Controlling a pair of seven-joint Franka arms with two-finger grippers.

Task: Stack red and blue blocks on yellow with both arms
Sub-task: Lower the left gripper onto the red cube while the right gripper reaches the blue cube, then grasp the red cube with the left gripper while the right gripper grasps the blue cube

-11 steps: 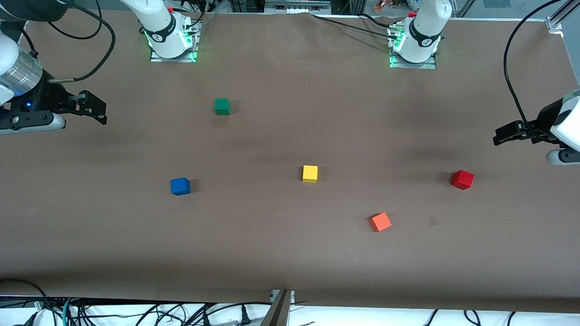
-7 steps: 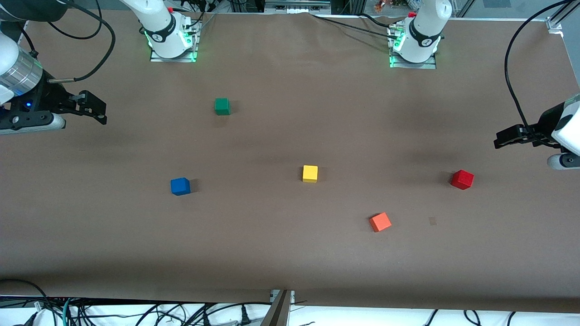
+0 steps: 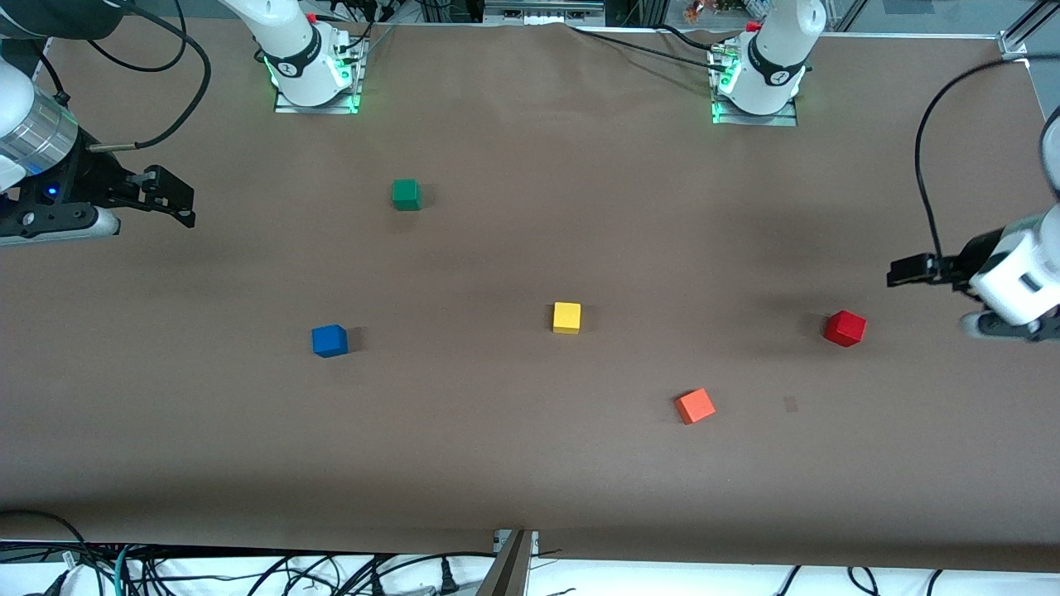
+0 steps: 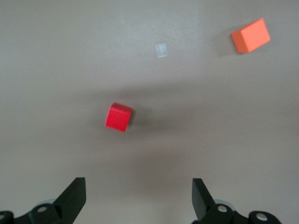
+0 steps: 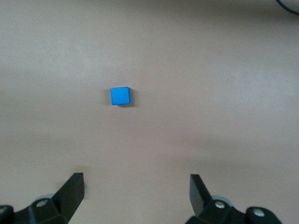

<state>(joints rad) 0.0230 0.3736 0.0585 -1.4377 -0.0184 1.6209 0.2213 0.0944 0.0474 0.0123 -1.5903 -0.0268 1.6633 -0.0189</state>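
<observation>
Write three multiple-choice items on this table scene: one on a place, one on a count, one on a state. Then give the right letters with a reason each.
1. Which cube lies nearest the front camera?
A. the green cube
B. the orange-red cube
C. the blue cube

2. How many cubes are on the table?
A. three
B. four
C. five

3. What state is the left end effector in?
A. open, holding nothing
B. shut on the yellow cube
C. shut on the green cube

Answers:
1. B: the orange-red cube sits lowest in the front view, below the blue cube and the green cube.
2. C: those three plus the yellow cube and the red cube make five.
3. A: the left end effector shows its fingers spread apart with the red cube lying free on the table.
</observation>
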